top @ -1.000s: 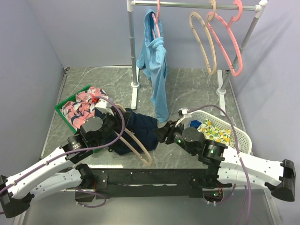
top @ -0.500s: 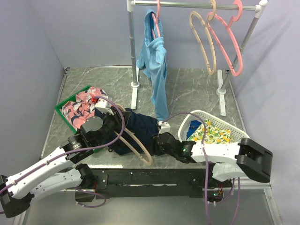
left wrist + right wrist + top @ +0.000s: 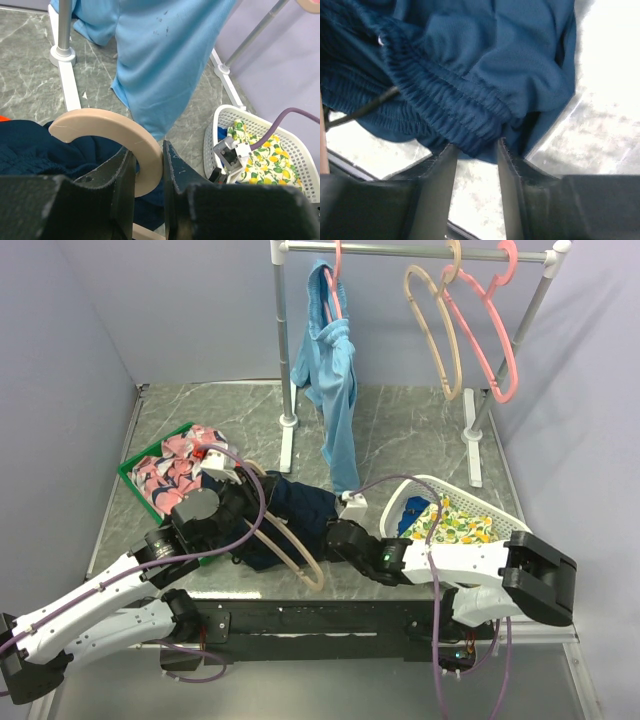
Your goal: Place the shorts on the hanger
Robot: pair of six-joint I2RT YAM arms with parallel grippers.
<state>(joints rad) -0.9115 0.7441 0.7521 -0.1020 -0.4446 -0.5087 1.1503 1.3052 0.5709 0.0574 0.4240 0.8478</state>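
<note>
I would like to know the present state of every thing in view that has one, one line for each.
shorts: crumpled on the table, not hung.
hanger: off the rail, clamped by the left gripper.
left gripper: shut on the hanger.
right gripper: open, tips at the shorts' waistband.
light-blue garment: hanging from the rail.
basket: upright, holding lemon-print cloth.

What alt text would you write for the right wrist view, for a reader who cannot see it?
The gathered elastic waistband of the dark navy shorts fills the view, its edge lying between the tips of the right gripper; whether it is pinched cannot be told. Grey marbled table shows beneath.
</note>
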